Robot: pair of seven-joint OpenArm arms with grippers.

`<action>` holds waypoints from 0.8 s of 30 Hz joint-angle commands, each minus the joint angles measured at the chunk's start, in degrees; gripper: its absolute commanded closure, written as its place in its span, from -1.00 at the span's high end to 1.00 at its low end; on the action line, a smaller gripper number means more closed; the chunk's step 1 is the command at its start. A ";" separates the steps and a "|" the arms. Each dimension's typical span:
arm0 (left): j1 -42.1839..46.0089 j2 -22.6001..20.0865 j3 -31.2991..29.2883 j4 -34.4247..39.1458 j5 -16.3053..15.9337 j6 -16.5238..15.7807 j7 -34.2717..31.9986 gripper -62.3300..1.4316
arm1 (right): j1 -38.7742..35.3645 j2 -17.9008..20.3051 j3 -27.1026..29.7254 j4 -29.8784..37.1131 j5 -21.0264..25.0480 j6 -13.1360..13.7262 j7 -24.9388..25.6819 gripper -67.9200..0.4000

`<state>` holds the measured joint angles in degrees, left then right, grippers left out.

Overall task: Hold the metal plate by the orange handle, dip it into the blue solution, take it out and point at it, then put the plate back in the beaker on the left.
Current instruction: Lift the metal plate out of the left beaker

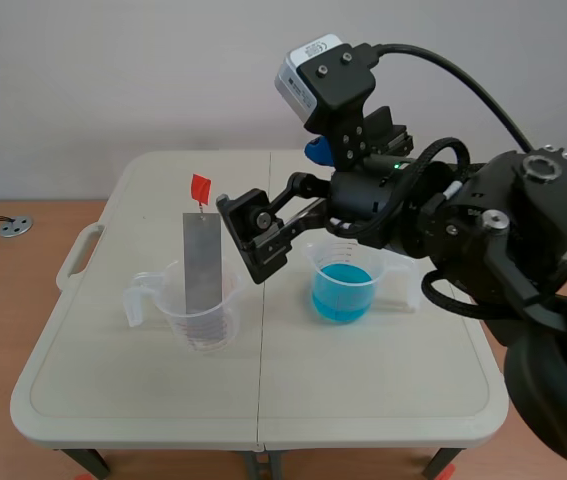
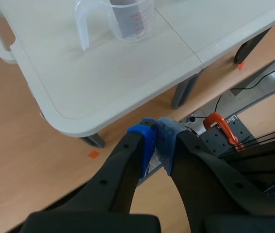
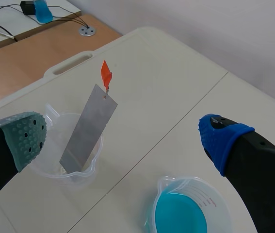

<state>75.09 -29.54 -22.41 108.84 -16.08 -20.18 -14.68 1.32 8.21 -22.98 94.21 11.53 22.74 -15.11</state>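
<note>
Cream folding table (image 1: 113, 385) on a wooden floor (image 1: 3, 300), before a seemingly white wall (image 1: 113, 70)

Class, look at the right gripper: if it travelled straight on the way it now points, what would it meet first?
Probably the metal plate standing in the left beaker: the open right gripper faces it from close by. Depth is unclear, so it might slip past beside it.

Stands raised, in from the right on a thick black jointed arm (image 1: 483, 230), with the black two-fingered right gripper (image 3: 125, 138) spread wide, grey-green dotted pad (image 3: 28, 136) facing blue pad (image 3: 219, 138). Holds the matching left gripper (image 2: 157, 141) low, soft pads pressed together on nothing.
</note>
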 commanded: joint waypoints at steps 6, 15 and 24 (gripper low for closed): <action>0.28 0.31 0.11 0.28 0.35 -0.11 -0.50 -0.91 | 4.63 -0.44 0.35 -7.85 0.17 -0.22 8.22 0.95; 0.28 0.28 0.11 0.28 0.50 -0.13 -0.52 -0.91 | 11.26 -3.08 -3.13 -20.83 -4.26 1.75 13.68 0.95; 0.28 0.31 0.11 0.28 0.90 -0.15 0.00 -0.91 | 16.63 -7.69 -3.48 -29.38 -8.41 2.58 18.08 0.95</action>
<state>75.09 -29.54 -22.41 108.84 -14.92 -20.18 -13.74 15.94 1.32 -26.70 63.75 2.87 25.30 1.61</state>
